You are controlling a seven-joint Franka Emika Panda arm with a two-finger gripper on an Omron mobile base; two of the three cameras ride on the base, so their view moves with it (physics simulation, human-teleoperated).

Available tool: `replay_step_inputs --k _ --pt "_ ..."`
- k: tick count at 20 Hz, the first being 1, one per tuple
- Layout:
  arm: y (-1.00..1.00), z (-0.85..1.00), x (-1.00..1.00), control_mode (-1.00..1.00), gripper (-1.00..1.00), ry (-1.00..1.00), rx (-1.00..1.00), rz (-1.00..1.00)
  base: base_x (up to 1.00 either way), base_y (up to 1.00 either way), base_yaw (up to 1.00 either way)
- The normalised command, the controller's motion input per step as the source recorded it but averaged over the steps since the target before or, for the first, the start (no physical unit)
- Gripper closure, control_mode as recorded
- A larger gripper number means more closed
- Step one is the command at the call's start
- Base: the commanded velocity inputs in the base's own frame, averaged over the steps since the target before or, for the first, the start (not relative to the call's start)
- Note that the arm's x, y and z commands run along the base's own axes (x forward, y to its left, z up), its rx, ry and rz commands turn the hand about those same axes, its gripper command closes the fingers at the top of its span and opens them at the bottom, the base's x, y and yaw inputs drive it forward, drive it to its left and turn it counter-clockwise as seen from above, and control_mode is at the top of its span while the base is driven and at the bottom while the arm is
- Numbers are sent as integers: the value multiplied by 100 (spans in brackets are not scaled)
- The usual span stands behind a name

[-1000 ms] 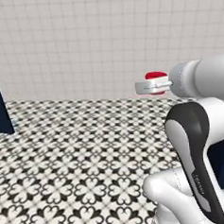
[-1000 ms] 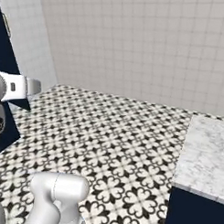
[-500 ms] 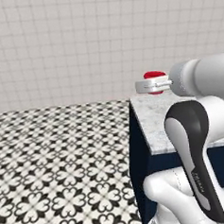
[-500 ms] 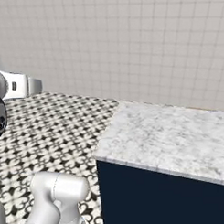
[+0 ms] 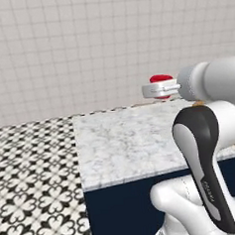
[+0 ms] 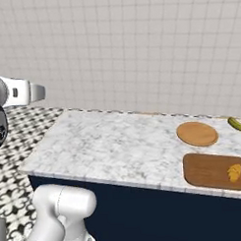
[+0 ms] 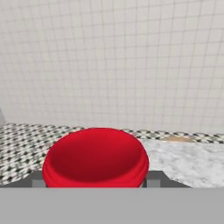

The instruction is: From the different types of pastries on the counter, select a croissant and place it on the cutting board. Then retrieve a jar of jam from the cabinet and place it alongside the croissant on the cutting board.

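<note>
My gripper (image 7: 95,181) is shut on the jar of jam (image 7: 96,157), whose red lid sits between the two fingertips (image 7: 152,178). In the left base view the gripper (image 5: 157,90) holds the jar (image 5: 160,78) in the air over the far edge of the marbled counter (image 5: 126,139). The right base view shows the hand (image 6: 28,92) at the far left, off the counter's left end. The reddish-brown cutting board (image 6: 213,171) lies at the counter's (image 6: 108,147) right front. The golden croissant (image 6: 234,172) rests on the board's right part. The cabinet is out of view.
A round light wooden plate (image 6: 197,133) lies behind the cutting board. A green-yellow pickle-like vegetable (image 6: 237,124) is at the far right by the wall. Patterned floor tiles (image 5: 35,185) stretch left of the counter's dark navy base (image 6: 145,210).
The whole picture has shifted, so the base has moved. The counter, board and croissant have come into view. The jar stays in the gripper at the same height.
</note>
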Motion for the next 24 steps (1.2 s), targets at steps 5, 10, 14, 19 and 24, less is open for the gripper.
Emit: replay_step_inputs --k 5,10,14,19,24 --pt "0 0 0 100 100 0 0 0 51 -100 -23" --pt "0 0 0 100 100 0 0 0 12 -100 -22" --pt "0 0 0 100 100 0 0 0 0 -100 -16" --pt "0 0 0 100 100 0 0 0 8 -73 -2" --pt "0 0 0 100 100 0 0 0 0 -1 0"
